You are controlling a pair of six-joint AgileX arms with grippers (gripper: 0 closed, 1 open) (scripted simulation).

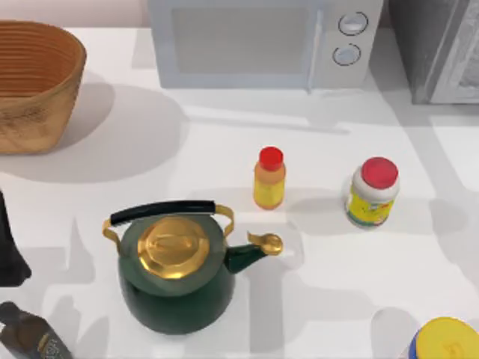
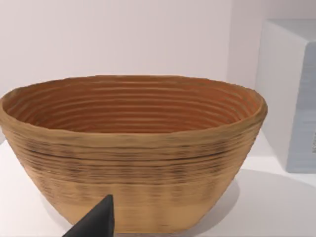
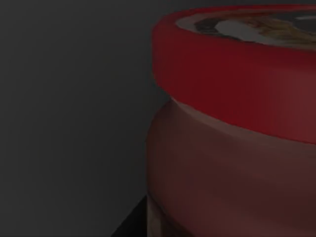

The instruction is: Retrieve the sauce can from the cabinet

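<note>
white table (image 1: 224,134) carries the cabinet (image 1: 434,45) at two o'clock; sauce can (image 3: 232,128) sits close before the right wrist, jaws' state unclear.

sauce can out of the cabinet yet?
Not yet, it seems: the right wrist view has the sauce can close up amid dark walls.

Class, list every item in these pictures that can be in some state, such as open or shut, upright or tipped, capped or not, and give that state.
Microwave: door shut.
Cabinet: corner at the table's far right; door state unclear.
Kettle: upright, lid on.
Slim yellow bottle: upright, red cap on.
Yellow-labelled jar: upright, capped.
Basket: upright.
Sauce can: upright, lid on, in a dark space close to the right wrist camera.
Left pincer: facing the basket.
</note>
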